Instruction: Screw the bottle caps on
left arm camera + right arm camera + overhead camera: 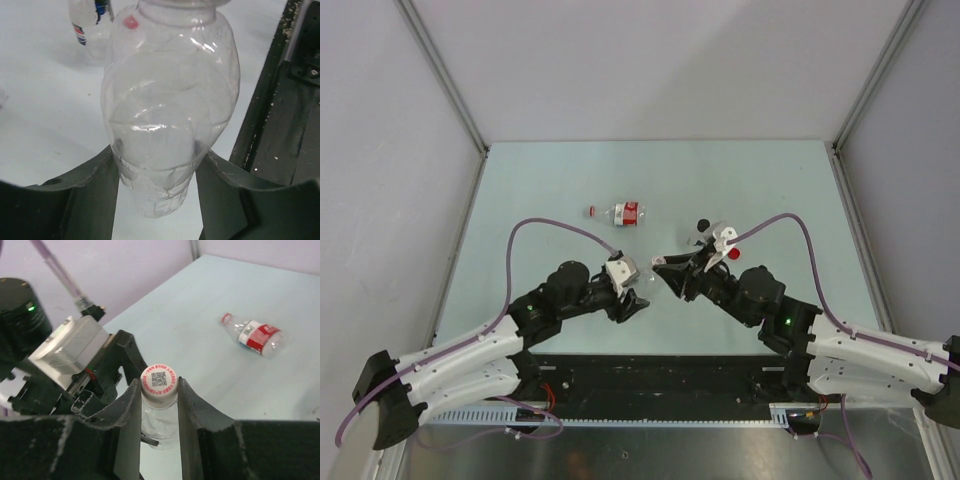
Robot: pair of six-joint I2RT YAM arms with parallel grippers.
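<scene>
White cap (159,381) sits atop the clear bottle (170,130) clamped in the left jaws; right jaws closely flank the cap, grip uncertain.

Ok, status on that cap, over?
Left tool shut on clear bottle. Right tool flanks white cap on its neck, grip unclear. Labelled bottle lies apart on the table; nothing in the way.

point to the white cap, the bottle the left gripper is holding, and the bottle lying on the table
white cap (159,380), right wrist view, on its printed top face
held bottle (170,115), left wrist view, on its clear body
lying bottle (257,334), right wrist view, on its red-and-white label
</scene>
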